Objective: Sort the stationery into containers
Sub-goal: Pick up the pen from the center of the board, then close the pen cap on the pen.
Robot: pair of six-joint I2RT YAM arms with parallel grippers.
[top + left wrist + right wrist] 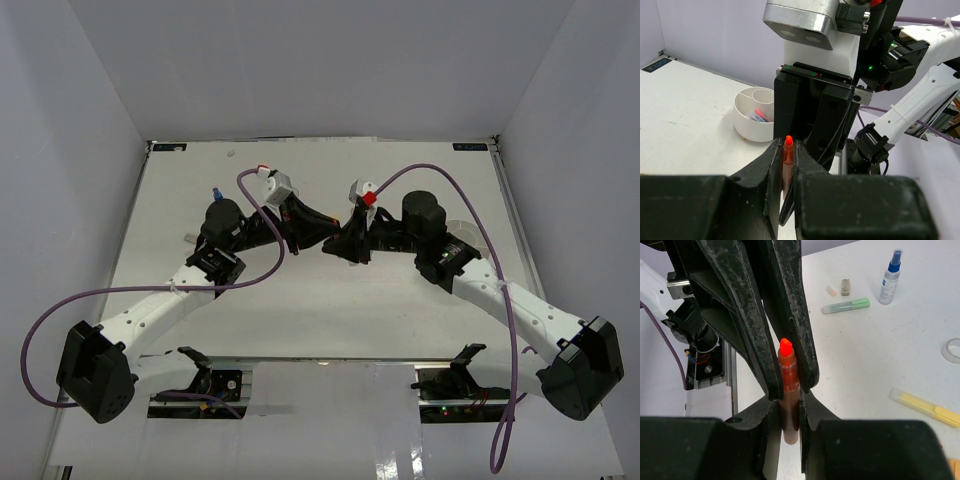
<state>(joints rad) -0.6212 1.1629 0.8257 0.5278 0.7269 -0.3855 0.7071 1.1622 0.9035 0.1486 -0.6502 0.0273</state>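
An orange marker (788, 375) with its bright tip bare is held upright between both grippers above the table's middle (336, 222). My left gripper (786, 150) is shut on the marker (788, 147) just below the tip. My right gripper (789, 412) is shut on its lower body, and the left arm's fingers (757, 340) flank the marker from above. The round white tub (751, 127) with dividers holds a few small coloured items and stands behind the right arm. A green marker (846, 305), a yellow marker (925, 407), a blue-capped bottle (890, 277), a tape ring (954, 350) and two erasers (845, 286) lie on the table.
The bottle also shows at the back left beside the left arm (213, 192). Purple cables (262, 215) loop over both arms. Grey walls enclose the white table (320, 320) on three sides. The arm bases stand at the near edge.
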